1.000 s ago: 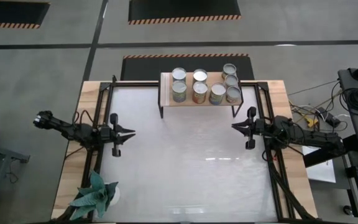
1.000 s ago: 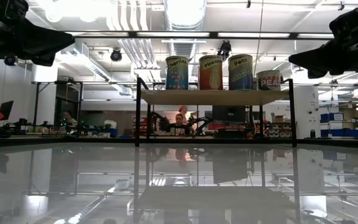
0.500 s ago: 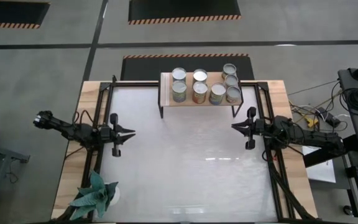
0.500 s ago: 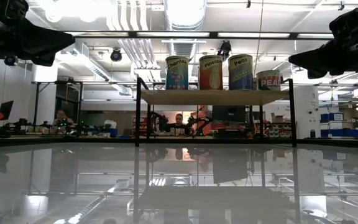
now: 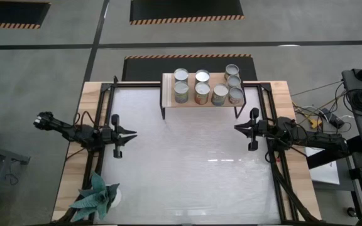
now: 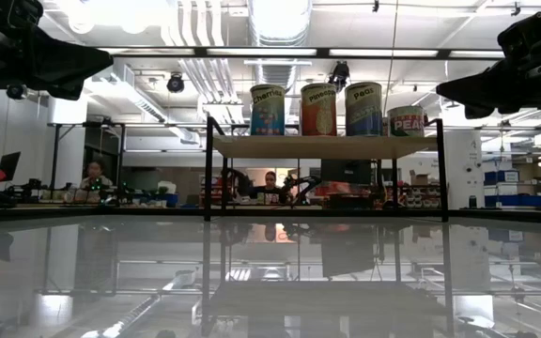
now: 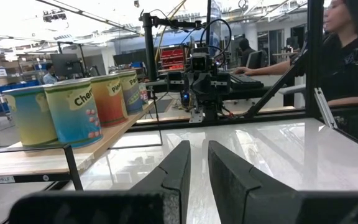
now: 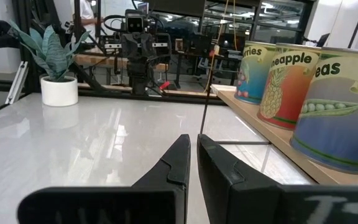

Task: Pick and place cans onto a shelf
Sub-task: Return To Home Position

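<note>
Several cans [image 5: 203,85] stand upright in two rows on the light-wood shelf [image 5: 168,102] at the table's far edge; the low view shows the cans [image 6: 317,109] side by side on the shelf's board [image 6: 322,146]. My left gripper [image 5: 134,134] hovers level over the table's left side, pointing right, shut and holding nothing. My right gripper [image 5: 235,127] hovers level over the right side, pointing left, shut and holding nothing. Both grippers are well clear of the shelf. The left wrist view shows the cans [image 7: 73,112], and the right wrist view shows the cans [image 8: 284,87] too.
A teal spiky plant [image 5: 96,196] in a white pot stands at the table's near left corner. The white tabletop [image 5: 187,163] between the arms is bare. A person [image 7: 347,56] sits beyond the table's right side, and other people show in the room behind the shelf.
</note>
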